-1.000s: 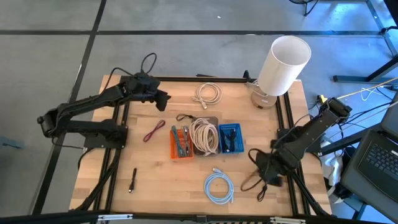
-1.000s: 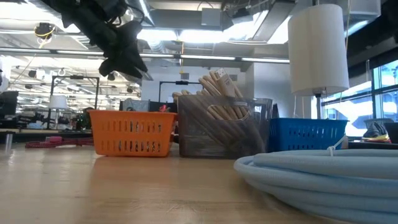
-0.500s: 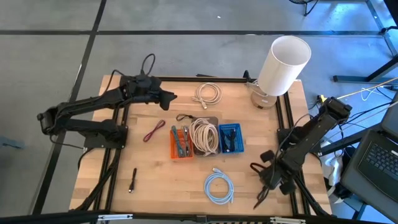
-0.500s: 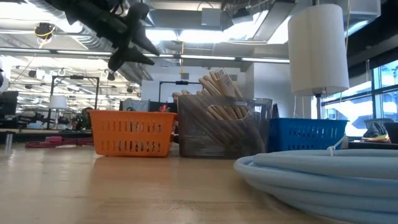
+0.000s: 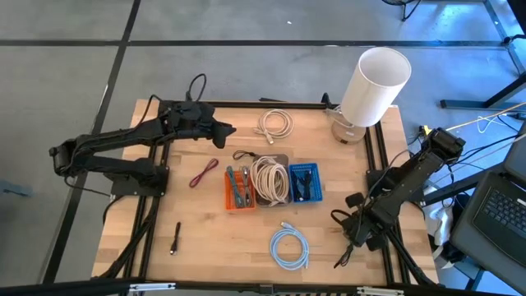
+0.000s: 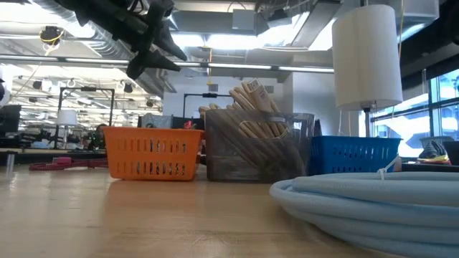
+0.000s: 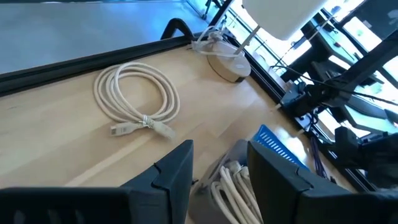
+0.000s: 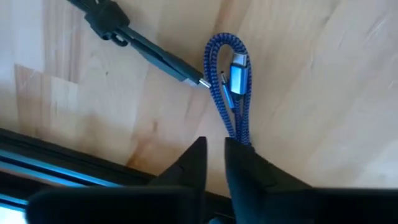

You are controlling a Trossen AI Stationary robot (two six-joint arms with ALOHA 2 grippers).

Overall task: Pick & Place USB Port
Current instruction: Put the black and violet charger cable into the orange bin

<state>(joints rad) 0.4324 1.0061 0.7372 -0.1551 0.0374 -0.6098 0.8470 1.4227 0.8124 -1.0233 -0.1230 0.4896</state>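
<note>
Blue USB cable [image 8: 231,93]: braided, folded into a tight hairpin bundle, silver plug lying w/ the strands. Lies flat on the wood table [image 8: 298,81] by its right edge rail, just ahead of the right gripper [image 8: 214,151].
Handling (judgement): light, limp, no stiffness; loop will sag and swing once lifted. Braid looks grippy enough. Plug end is the only rigid bit, small, prob. slips or twists if pinched alone.
Where to grab (judgement): across the bundled strands mid-fold, so both legs come up together; avoid the bare plug.
Black cable [image 8: 143,46]: beside the blue one, its metal tip nearly touching the hairpin. Risk of catching it in the same pinch.
Right gripper: low over the table, fingers [image 8: 193,163] a narrow slit apart, tips at the tail of the blue bundle. Can't tell if strands are between them or just past the tips; nothing clearly held.
Left gripper [image 7: 219,163]: jaws parted, empty, hovering high over the back-left of the table near the white coiled cable [image 7: 134,99].
Bins mid-table: orange basket [image 5: 239,188], clear bin [image 5: 271,179] w/ cream cables, blue basket [image 5: 304,182]. Likely drop spots; can't tell which one.
</note>
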